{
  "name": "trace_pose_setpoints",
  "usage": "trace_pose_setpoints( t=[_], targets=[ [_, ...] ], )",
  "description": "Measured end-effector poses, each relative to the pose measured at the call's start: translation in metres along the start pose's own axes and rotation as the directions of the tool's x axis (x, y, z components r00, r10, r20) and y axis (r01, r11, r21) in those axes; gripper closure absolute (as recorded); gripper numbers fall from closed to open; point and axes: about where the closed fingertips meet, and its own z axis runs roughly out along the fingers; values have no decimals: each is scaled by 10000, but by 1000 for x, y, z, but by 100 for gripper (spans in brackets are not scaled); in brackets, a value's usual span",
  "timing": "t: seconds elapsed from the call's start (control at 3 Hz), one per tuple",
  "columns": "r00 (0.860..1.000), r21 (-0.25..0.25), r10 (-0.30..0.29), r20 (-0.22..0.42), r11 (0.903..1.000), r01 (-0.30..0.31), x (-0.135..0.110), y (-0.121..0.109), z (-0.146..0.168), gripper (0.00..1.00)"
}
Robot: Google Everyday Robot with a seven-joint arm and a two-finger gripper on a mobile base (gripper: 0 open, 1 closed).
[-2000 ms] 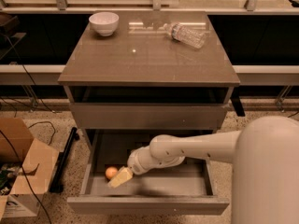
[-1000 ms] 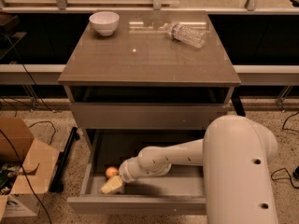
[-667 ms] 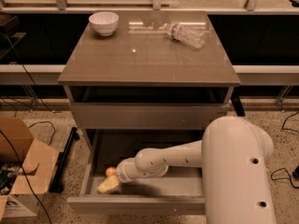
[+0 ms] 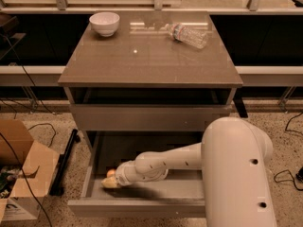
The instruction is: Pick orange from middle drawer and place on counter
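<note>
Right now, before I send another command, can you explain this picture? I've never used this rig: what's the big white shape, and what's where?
There is one camera view, looking down on a cabinet from above. The big white shape is the robot's single arm, reaching into the open middle drawer. Its gripper is low at the drawer's front left, right against the orange; I cannot tell whether it holds the fruit. On the counter, a white bowl stands at the back left and a plastic bottle lies on its side at the back right. A cardboard box sits on the floor to the left.
</note>
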Motion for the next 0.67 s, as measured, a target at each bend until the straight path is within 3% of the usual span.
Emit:
trace_pose_setpoints(
  t=[0.33,0.67],
  targets=[
    [9999,205,-109,73,9997,108,-7,3,-11,80],
    [9992,395,-222,318,9990,210,-17,2,-27,100]
  ],
)
